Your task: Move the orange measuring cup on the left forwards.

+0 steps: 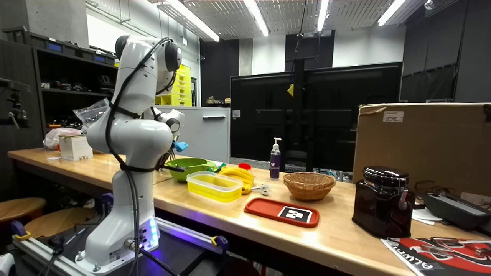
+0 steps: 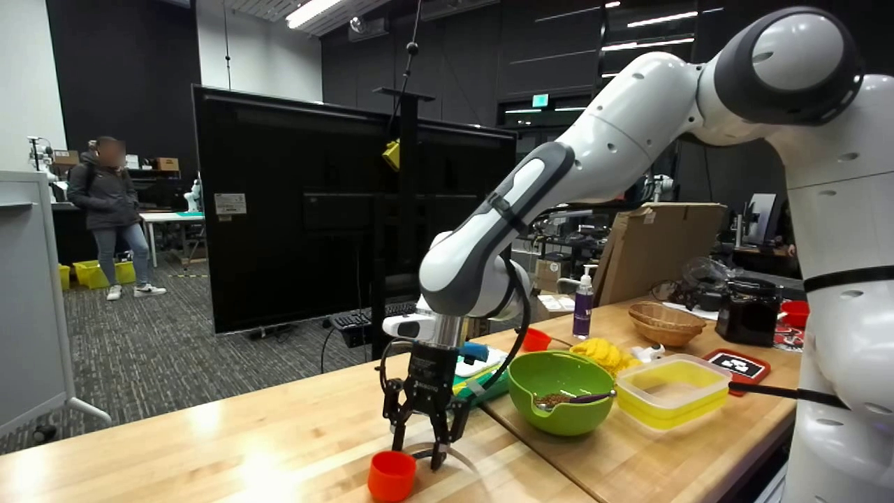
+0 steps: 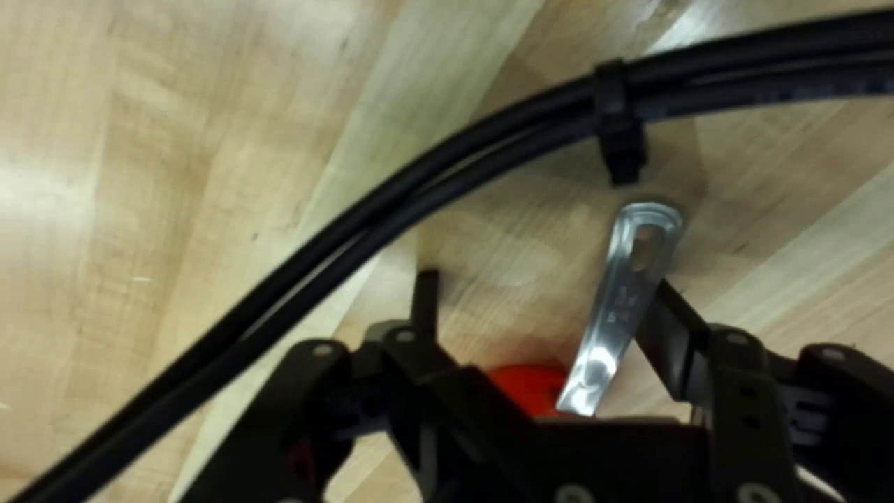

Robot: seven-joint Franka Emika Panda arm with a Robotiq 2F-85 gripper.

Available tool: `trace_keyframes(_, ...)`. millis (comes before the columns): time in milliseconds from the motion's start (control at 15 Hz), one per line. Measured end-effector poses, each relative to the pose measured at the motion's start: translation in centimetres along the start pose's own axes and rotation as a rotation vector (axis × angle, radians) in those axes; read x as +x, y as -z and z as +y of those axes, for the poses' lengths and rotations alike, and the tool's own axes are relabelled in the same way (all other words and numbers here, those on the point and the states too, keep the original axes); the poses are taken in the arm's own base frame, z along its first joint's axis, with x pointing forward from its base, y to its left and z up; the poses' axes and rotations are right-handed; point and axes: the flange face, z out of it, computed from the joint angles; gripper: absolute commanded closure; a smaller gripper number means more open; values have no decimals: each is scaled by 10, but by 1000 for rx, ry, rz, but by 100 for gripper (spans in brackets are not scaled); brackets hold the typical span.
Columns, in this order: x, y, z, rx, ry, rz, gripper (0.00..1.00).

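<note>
The orange measuring cup (image 2: 391, 476) stands on the wooden table near the bottom of an exterior view. Its metal handle points away from the cup toward my gripper (image 2: 418, 453). In the wrist view, part of the cup (image 3: 525, 385) shows behind my gripper's dark body. The silver handle (image 3: 621, 307) lies between the two spread fingers of my gripper (image 3: 545, 307), close to the right finger; I cannot tell whether they touch. The left finger stands apart from the handle. The gripper is open and low over the table. A second orange-red cup (image 2: 536, 340) sits farther back.
A green bowl (image 2: 559, 419) with a spoon inside stands beside the gripper. A green packet (image 2: 489, 388) lies behind it. A yellow container (image 2: 674, 402), yellow cloth (image 1: 238, 175), pump bottle (image 1: 275, 163), wicker basket (image 1: 310, 188), red lid (image 1: 266, 209) and dark jar (image 1: 383, 209) follow along the table.
</note>
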Motion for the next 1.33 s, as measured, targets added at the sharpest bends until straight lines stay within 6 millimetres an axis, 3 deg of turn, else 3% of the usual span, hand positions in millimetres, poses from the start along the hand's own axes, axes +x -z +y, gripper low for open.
trace_keyframes(333, 5, 4, 4, -19, -12, 1, 97)
trace_keyframes(400, 6, 4, 3, -19, -11, 1, 100)
trace_keyframes(733, 22, -1, 2, -7, -4, -6, 96)
trace_keyframes(1067, 53, -6, -6, 29, -20, -61, 96)
trace_keyframes(1333, 79, 6, -13, 32, -68, -186, 96)
